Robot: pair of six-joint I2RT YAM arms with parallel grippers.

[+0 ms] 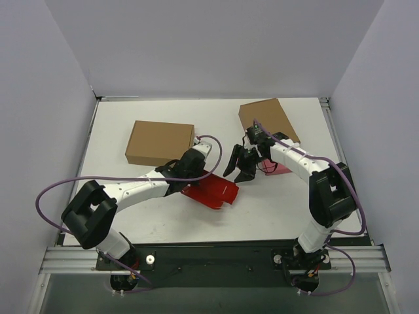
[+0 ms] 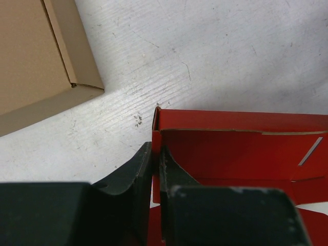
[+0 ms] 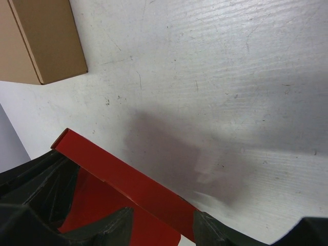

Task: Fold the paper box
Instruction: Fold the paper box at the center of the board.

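Note:
The red paper box (image 1: 213, 190) lies partly folded at mid-table, its walls raised. My left gripper (image 1: 190, 171) is shut on its left wall; in the left wrist view the fingers (image 2: 138, 169) pinch the thin red wall of the box (image 2: 241, 148) between them. My right gripper (image 1: 239, 167) is open above the box's far right edge. In the right wrist view it (image 3: 161, 228) straddles a raised red wall (image 3: 128, 187), one finger inside and one outside, not closed on it.
A brown cardboard box (image 1: 160, 142) lies behind the left gripper and shows in the left wrist view (image 2: 36, 56). A second brown box (image 1: 268, 118) lies at the back right. A small pink box (image 1: 280, 169) peeks out under the right arm. White walls surround the table.

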